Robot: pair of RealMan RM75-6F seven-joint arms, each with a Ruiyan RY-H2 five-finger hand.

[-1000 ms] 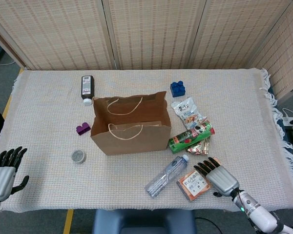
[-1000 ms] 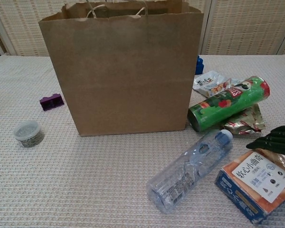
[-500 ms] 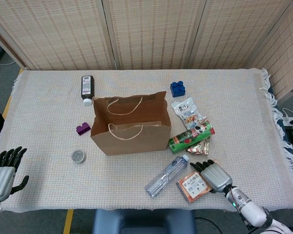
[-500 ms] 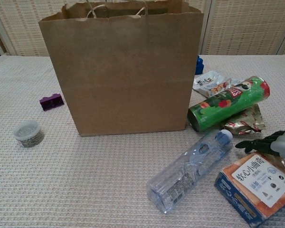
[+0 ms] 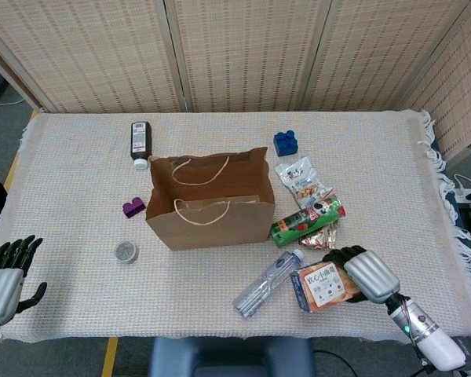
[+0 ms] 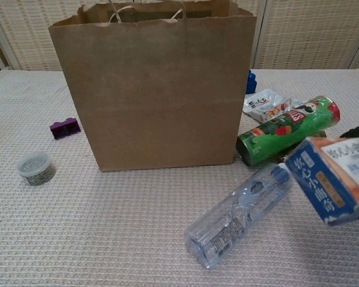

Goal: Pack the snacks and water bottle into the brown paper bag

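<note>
My right hand [image 5: 363,275] grips the orange and blue snack box [image 5: 322,286] [image 6: 334,178] and holds it tilted, off the cloth at the front right. The clear water bottle [image 5: 268,283] [image 6: 240,215] lies on its side just left of the box. A green chip can [image 5: 307,221] [image 6: 287,130] lies beside the open brown paper bag [image 5: 210,200] [image 6: 157,89], with a foil packet [image 5: 323,236] under it and a white snack pouch [image 5: 302,181] [image 6: 264,104] behind. My left hand [image 5: 4,280] rests open at the table's front left corner, holding nothing.
A dark bottle [image 5: 140,143] lies behind the bag. A purple block [image 5: 133,207] [image 6: 65,128] and a small round tin [image 5: 125,252] [image 6: 35,168] sit left of the bag. A blue block [image 5: 285,143] stands at the back right. Woven screens close off the rear.
My right hand has closed around the snack box and lifted it off the cloth, tilting it up. The left hand and all other items have stayed put.
</note>
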